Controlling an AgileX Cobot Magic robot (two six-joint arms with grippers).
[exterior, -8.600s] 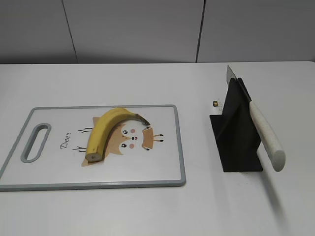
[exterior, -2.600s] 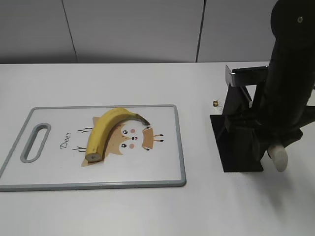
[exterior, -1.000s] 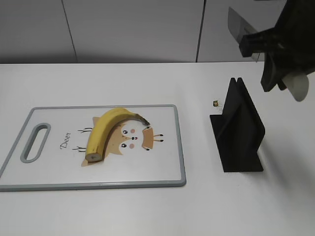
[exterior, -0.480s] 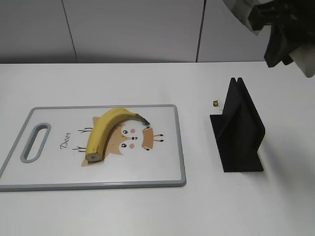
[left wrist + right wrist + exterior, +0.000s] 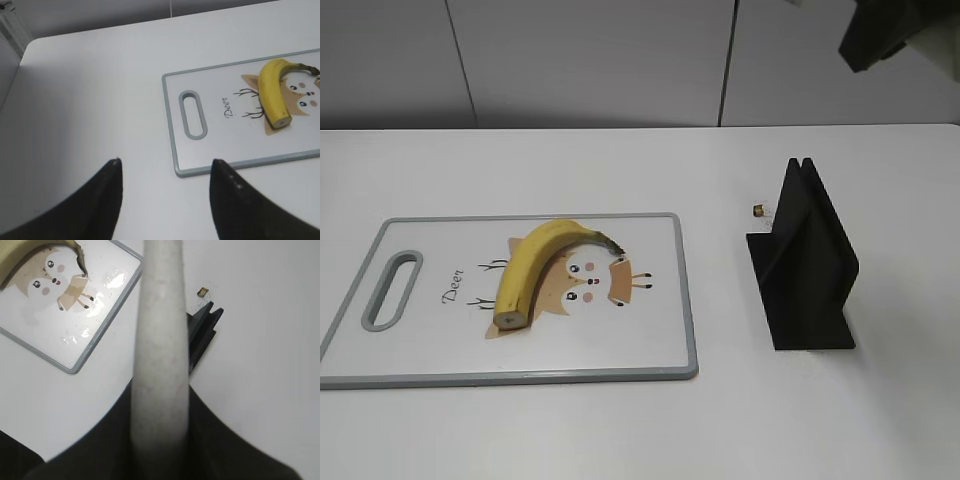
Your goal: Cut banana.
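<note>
Since 0.5 s ago the right arm (image 5: 892, 30) has risen further, now only a dark piece at the top right corner of the ext. view, w/ the knife blade gone out of that picture; board, banana and stand haven't shifted.

Banana (image 5: 532, 266) lies on the cutting board (image 5: 650, 340), roughly at the board's middle, over the printed deer cartoon (image 5: 588, 280). It's curved, unpeeled, whole, no cut showing. Dark stem tip points toward the board's right half; flat brown blunt end faces the board's near edge. Left wrist cam shows the same: banana (image 5: 274, 95) beside the word "Deer", apart from the board's handle slot (image 5: 193, 113).

Off the board's right edge, well apart from it, stands the black knife stand (image 5: 804, 262), slot w/ no knife in it. Small brownish bit (image 5: 758, 210) sits on the table between board and stand, near the stand's far end.

Right gripper (image 5: 160, 440) is clamped on the knife handle (image 5: 161, 340): pale speckled handle runs up the middle of the right wrist view, dark gripper parts hugging it on both sides, high above board corner and stand. Blade not visible, prob. beyond the frame.

Left gripper (image 5: 165, 172) hovers off the board's handle end, fingers (image 5: 107, 200) spread apart, nothing between them.
</note>
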